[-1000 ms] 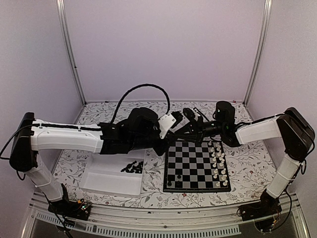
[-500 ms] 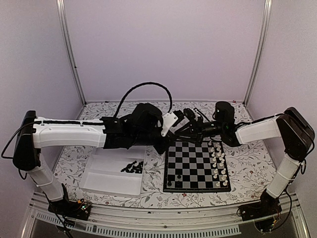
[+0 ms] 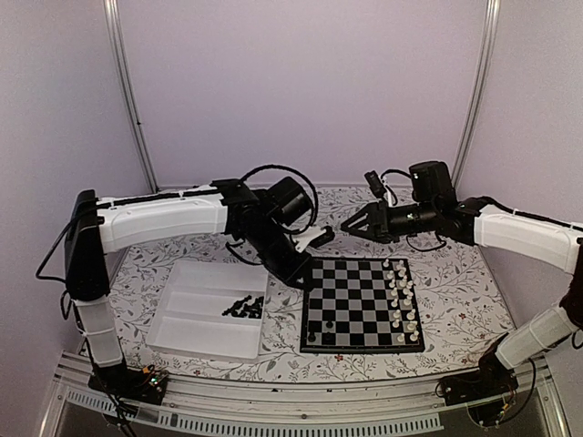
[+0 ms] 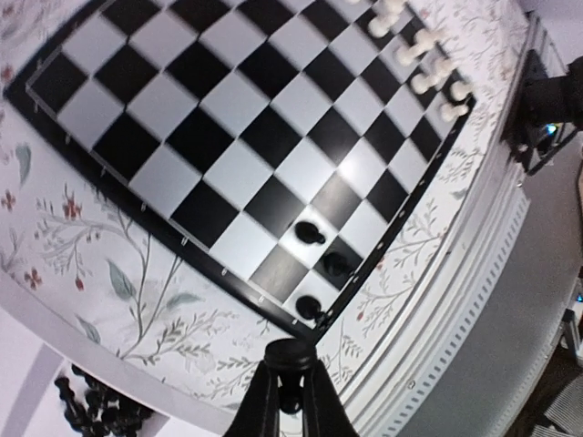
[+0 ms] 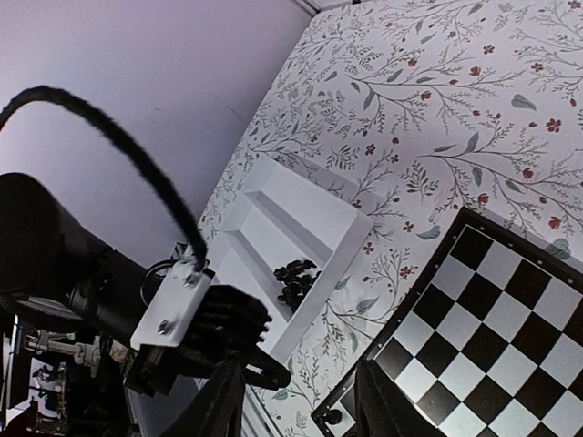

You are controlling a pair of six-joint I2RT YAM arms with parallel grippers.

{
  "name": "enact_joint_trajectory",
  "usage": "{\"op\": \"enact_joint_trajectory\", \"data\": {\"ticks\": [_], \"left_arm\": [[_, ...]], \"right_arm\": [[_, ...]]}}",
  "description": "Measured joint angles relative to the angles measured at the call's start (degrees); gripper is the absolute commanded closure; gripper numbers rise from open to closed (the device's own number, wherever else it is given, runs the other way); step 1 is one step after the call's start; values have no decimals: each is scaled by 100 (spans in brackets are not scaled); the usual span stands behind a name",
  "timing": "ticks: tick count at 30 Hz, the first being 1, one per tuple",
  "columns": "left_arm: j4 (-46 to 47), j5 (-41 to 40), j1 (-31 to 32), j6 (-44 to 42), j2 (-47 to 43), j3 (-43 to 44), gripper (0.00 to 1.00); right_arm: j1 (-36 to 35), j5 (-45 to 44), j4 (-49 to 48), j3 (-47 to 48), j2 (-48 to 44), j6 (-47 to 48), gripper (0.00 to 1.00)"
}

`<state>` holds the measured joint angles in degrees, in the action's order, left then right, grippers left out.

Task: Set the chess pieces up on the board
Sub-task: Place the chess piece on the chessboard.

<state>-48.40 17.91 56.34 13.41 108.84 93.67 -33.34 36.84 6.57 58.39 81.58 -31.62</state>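
Top external view, left side first: finds the white tray (image 3: 196, 328) holding a heap of black chess pieces (image 3: 244, 308) not yet set out; finds the left gripper (image 3: 301, 275) in the air beside the far-left corner of the board (image 3: 363, 305), no longer nose to nose with its partner as half a second back; confirms in the left wrist view fingers pressed together on one small black piece (image 4: 290, 398); counts three placed black pieces (image 4: 311, 235) standing at the near-left corner, white pieces (image 3: 401, 300) ranked down the right side; finds the right gripper (image 3: 351, 225) drawn back rightward, jaws now spread and empty; reads this as a completed hand-over, right to left; judges placement on the board's left side to be next.
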Motion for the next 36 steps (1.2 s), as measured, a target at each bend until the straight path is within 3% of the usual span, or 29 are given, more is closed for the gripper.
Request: {"op": "enact_joint_trajectory", "data": {"ticks": [6,13,22,36], "left_arm": [[-1327,79,-313,278,973,649,100],[-1937,101,-374,444,1766,1368,100],[-2094,225,-374,553,2406,1978,100],[-2144,522,-358,636,2699,2135,100]], "right_arm": [[-2,-654,682,-297,-544,625,56],[-2,-977,1224,-490,-612,1008,56],[-2,-1231,1528,-629,-855,1344,56],[-2,-1272,1617,-929,-1029,1412,56]]}}
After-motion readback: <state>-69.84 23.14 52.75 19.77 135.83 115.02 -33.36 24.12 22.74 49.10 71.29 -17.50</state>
